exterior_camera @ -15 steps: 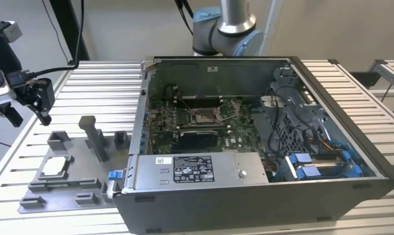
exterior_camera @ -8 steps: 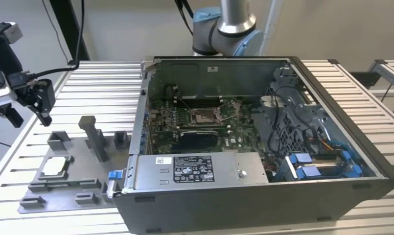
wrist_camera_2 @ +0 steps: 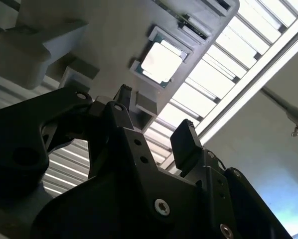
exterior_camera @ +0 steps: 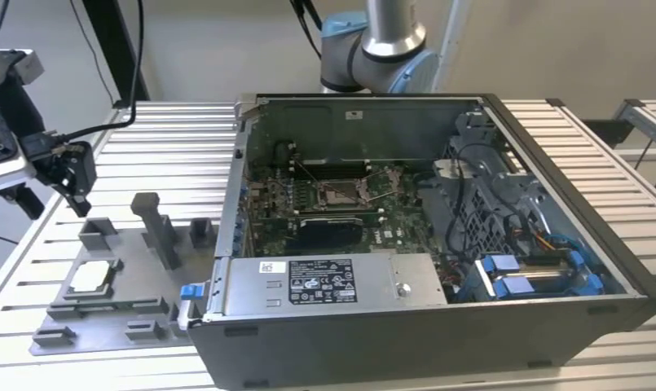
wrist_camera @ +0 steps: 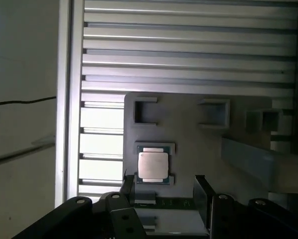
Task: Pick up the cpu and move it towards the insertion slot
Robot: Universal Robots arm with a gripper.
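On the near side, at the exterior view's left, a grey fixture tray lies on the slatted metal counter. The cpu rests flat in a shallow pocket of this tray, with its silvery top up. In both wrist views the pocket frames it and nothing touches it.

A little farther back and higher, the end effector hangs above the counter by the far left part of the tray, apart from the cpu. Its two black fingers stand wide from each other, and nothing is between them.

Just beside the tray, toward the exterior view's right, stands an open computer case. Inside it, farther back, lies the green motherboard. On this board is the insertion slot, a square socket with a metal frame and a dark centre, well apart from the cpu.

At the far side, behind the case, rises the grey and blue arm.
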